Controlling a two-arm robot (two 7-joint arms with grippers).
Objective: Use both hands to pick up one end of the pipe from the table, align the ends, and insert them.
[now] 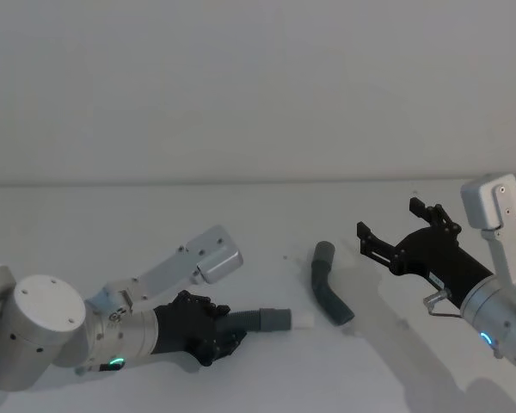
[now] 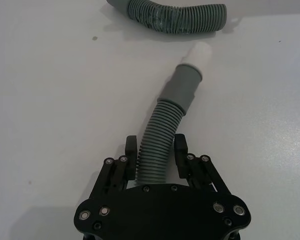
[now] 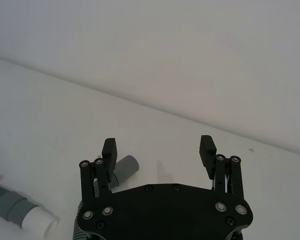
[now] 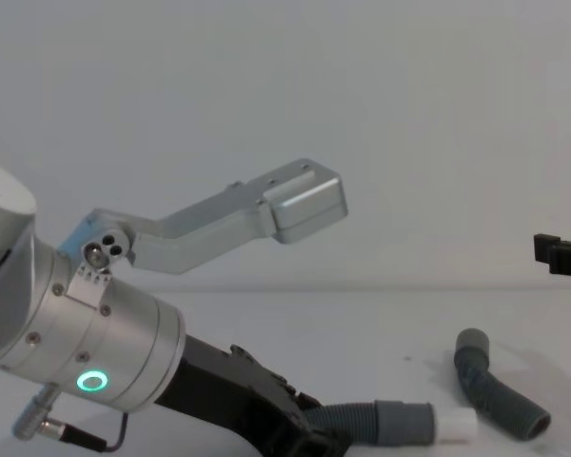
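My left gripper (image 1: 228,325) was around the corrugated part of one pipe (image 1: 251,318), low over the table (image 1: 112,224). Its grey cuff (image 1: 276,319) and white tip (image 1: 303,319) stuck out ahead of my fingers, toward the right. If the tip touched the table, I could not tell. The other pipe (image 1: 328,291) lay bent on the table near the tip, plain cuff (image 1: 324,253) at its far end. My right gripper (image 1: 389,220) hovered to the right of this cuff, fingers spread wide, nothing between them.
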